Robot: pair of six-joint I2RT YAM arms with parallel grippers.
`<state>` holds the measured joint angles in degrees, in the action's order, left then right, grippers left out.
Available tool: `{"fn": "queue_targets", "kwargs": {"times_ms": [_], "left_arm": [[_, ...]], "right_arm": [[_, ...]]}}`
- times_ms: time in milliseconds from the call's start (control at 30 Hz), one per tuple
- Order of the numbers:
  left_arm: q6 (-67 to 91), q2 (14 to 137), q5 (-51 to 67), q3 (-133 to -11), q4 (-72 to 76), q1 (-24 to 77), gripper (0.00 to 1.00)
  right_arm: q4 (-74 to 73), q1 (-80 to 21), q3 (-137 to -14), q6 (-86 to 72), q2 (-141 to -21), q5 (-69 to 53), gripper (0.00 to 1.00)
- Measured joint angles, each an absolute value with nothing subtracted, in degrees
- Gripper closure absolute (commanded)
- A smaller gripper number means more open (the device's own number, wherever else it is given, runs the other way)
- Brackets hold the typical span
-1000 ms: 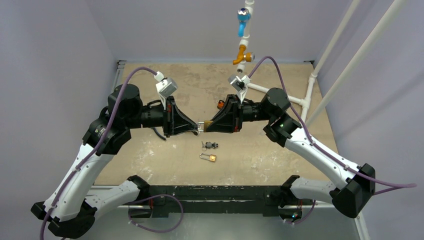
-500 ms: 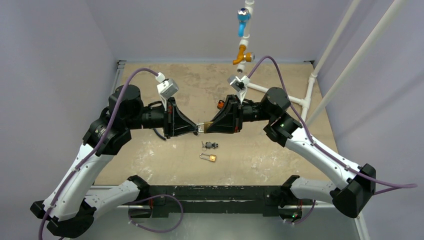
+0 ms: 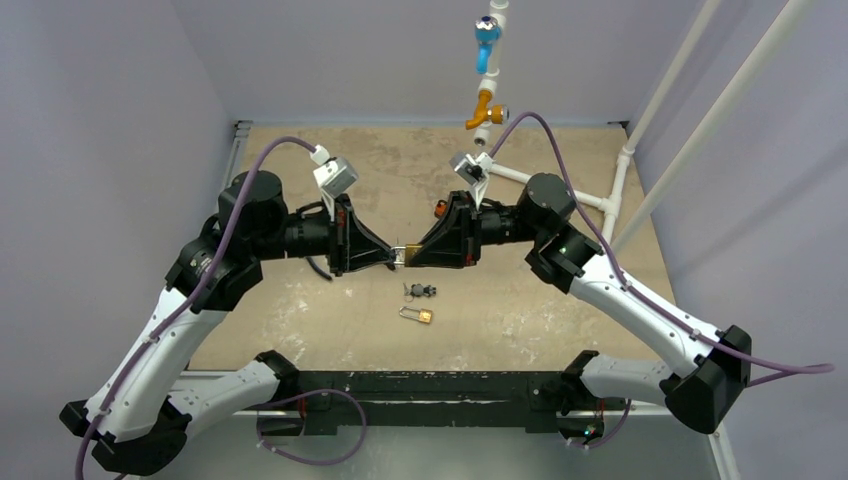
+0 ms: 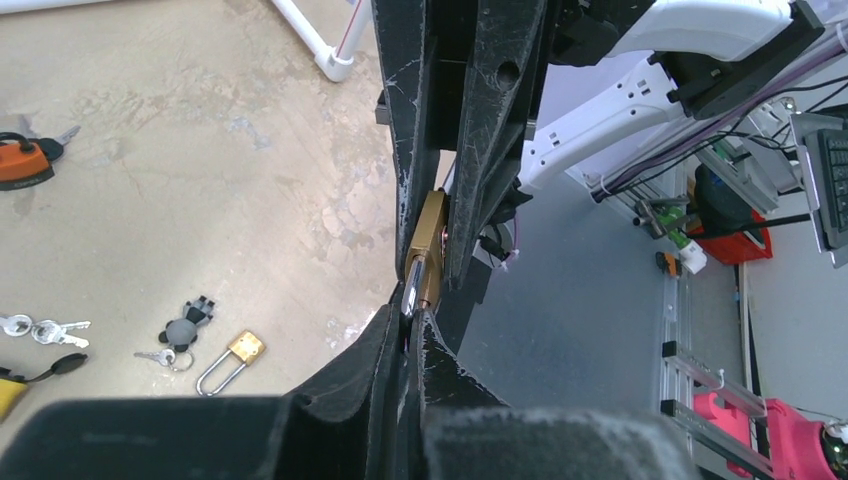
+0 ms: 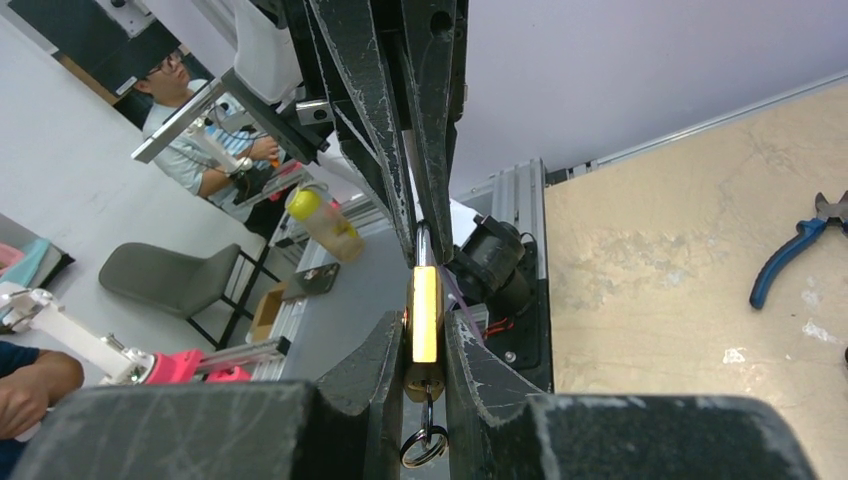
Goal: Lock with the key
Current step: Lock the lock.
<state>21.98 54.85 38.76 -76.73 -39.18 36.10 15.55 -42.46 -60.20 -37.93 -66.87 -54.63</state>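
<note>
**Tool state.** The left tool (image 3: pixel 389 257) and the right tool (image 3: pixel 413 251) met tip to tip above the middle of the bench (image 3: pixel 560 300). Both were pressed together on one brass padlock (image 3: pixel 402 250).

- In the left wrist view, the left tool (image 4: pixel 410 322) pinched the silver shackle end of the padlock (image 4: pixel 430 235). The right tool's fingers (image 4: pixel 480 170) clamped the brass body from 12 o'clock.
- In the right wrist view, the right tool (image 5: pixel 425 345) gripped the padlock (image 5: pixel 425 312) by its flat sides. A metal ring (image 5: pixel 424 446) hung under the body at 6 o'clock. Whether a key sat in the lock could not be told.

**Location of the padlock.** It was held off the bench, between the two tools.

**Other items.**

- A key bunch (image 3: pixel 420 291) with a grey fob lay on the bench at 6 o'clock from the held padlock.
- A second padlock (image 3: pixel 417 315) lay just beyond the key bunch at 6 o'clock, its shackle closed.
- An orange object (image 3: pixel 440 208) lay at 1 o'clock.
- Blue-handled pliers (image 5: pixel 790 250) lay on the bench in the right wrist view.
</note>
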Motion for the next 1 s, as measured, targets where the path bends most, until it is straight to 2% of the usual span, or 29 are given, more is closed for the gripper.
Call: {"fn": "queue_targets", "kwargs": {"times_ms": [433, 1000], "left_arm": [[21.4, 55.9, 29.6, -77.3, -40.6, 36.9, 1.0], [20.3, 57.0, 19.8, -77.8, -42.7, 39.3, 1.0]], "right_arm": [[7.1, -43.4, -62.5, -35.7, -67.0, -46.0, 1.0], [0.9, -43.8, -65.8, -34.0, -69.7, -41.2, 1.0]]}}
